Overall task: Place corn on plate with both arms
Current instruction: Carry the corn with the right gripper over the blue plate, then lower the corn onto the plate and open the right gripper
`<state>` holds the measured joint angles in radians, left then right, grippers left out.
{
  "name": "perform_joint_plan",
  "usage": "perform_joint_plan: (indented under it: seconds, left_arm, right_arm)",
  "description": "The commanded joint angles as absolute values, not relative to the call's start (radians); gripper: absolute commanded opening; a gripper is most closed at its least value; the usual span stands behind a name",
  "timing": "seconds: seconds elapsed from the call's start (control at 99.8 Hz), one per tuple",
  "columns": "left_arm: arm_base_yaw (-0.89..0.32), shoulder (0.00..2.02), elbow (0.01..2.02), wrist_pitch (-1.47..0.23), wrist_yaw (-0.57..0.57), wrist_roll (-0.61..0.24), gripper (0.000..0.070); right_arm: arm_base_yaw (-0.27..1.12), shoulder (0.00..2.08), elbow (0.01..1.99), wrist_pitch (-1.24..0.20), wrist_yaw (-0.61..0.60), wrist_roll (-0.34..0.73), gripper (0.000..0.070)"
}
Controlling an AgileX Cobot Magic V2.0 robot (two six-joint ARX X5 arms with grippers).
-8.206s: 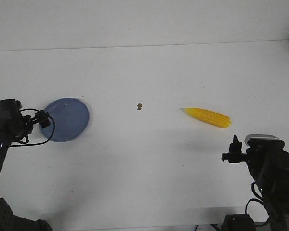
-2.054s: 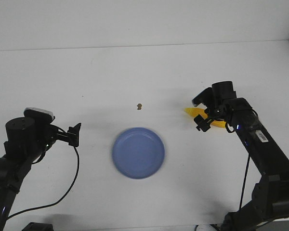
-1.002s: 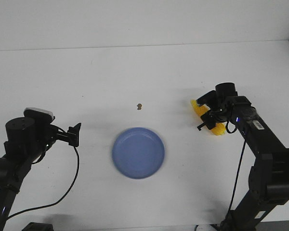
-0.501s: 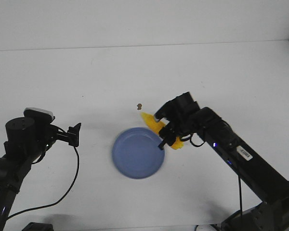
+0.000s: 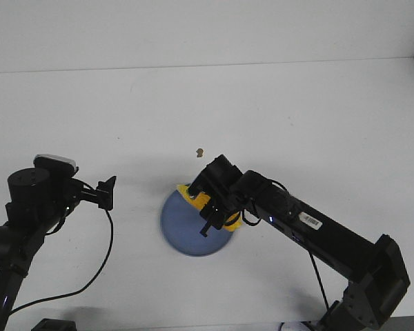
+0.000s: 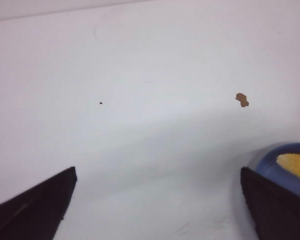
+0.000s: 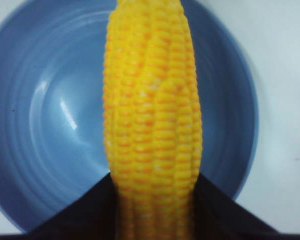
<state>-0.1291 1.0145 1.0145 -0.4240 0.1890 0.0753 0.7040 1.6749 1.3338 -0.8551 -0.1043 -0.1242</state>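
- A white table [image 5: 317, 117] filled the front view, its far edge met by a pale wall; wide bare surface was left behind and to both sides of the plate [image 5: 183, 238], which was set near the middle, well clear of every table edge.
- A small brown speck [image 5: 201, 151] was seen on the table just behind the plate, apart from its rim; in the left wrist view a tiny dark dot [image 6: 100, 103] was also noted on the bare surface.
- The corn [image 5: 201, 201] was held over the plate, pinched by the right gripper [image 5: 214, 219]; its long axis was laid across the plate's far part, running from the far-left rim toward the right; in the right wrist view the cob [image 7: 152, 115] was seen lengthwise over the blue dish [image 7: 50, 125], gripped at the near end between the two dark fingers [image 7: 85, 212].
- Whether the corn touched the plate could not be told.
- The left gripper [image 5: 108, 192] was kept at the left, well apart from the plate, its fingers [image 6: 35, 210] spread wide with nothing between them.
- Much of the corn was hidden by the right arm [image 5: 310, 227] in the front view; its ends were cut off in the right wrist view; only a sliver of plate and corn was caught in the left wrist view.
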Motion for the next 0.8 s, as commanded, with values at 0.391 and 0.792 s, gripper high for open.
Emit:
perform_joint_plan:
  seconds: [0.391, 0.792]
  left_arm:
    - [-0.131, 1.025, 1.027, -0.418, 0.191, 0.067, 0.0700]
    - [-0.131, 1.025, 1.027, -0.418, 0.191, 0.065, 0.0700]
  right_arm:
    - [0.714, 1.694, 1.349, -0.838, -0.111, -0.092, 0.0631]
    - [0.635, 1.564, 1.349, -0.762, -0.094, -0.047, 0.0631]
